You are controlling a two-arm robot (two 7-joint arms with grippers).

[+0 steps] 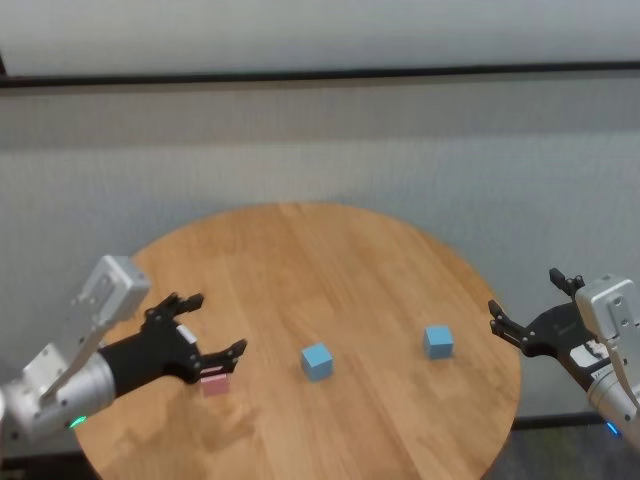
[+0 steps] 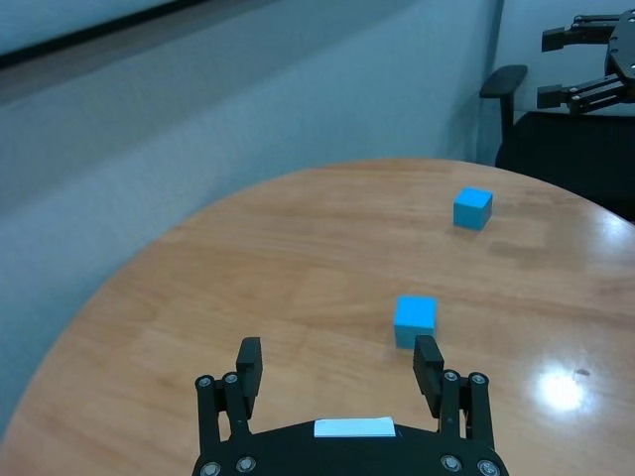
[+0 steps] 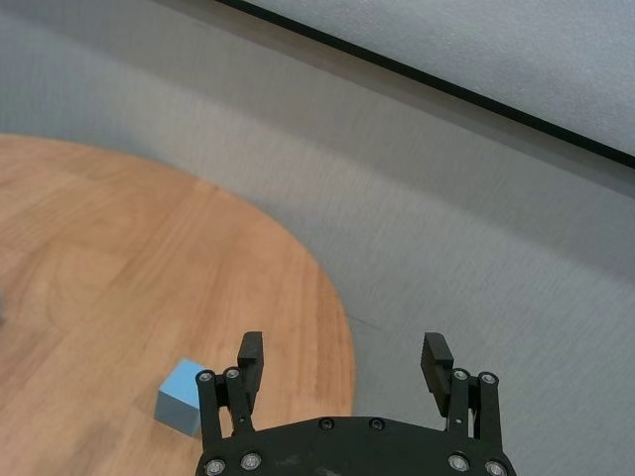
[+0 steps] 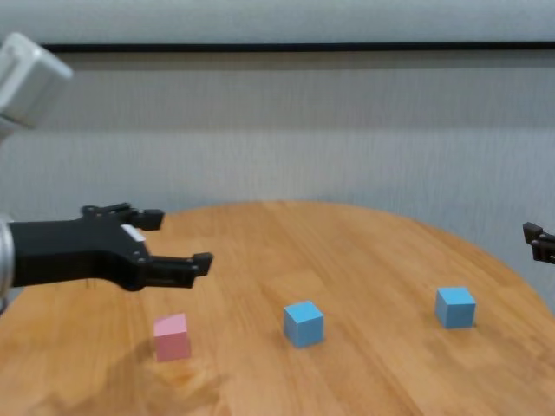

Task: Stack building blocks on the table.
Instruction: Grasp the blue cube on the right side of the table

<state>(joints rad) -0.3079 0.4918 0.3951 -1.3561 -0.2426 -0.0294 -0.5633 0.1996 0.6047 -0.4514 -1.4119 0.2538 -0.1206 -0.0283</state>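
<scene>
Round wood-grain table (image 1: 330,260) holds three cubes, all apart, none stacked. Taking the middle light blue cube (image 1: 316,361) as landmark: the pink cube (image 1: 214,383) sits on the table to its left and a bit nearer the robot, and the second light blue cube (image 1: 438,341) sits to its right, a bit farther back, near the table's right edge. All three rest flat on the wood, each separate from the others. Left gripper (image 1: 211,328) hangs above the table left of the middle blue cube, just over and slightly behind the pink cube; in the chest view there is clear air between its fingers (image 4: 178,263) and the pink cube (image 4: 172,336) below, no contact. Its jaws are spread wide with nothing between them; the left wrist view shows bare table between the two fingers and the middle blue cube (image 2: 415,319) just ahead of one fingertip. Right gripper (image 1: 528,308) sits off the table's right edge, well right of the middle blue cube and beyond the second blue cube, jaws also spread wide and holding nothing; the right wrist view shows the second blue cube (image 3: 179,398) beside one finger, apart from it.
</scene>
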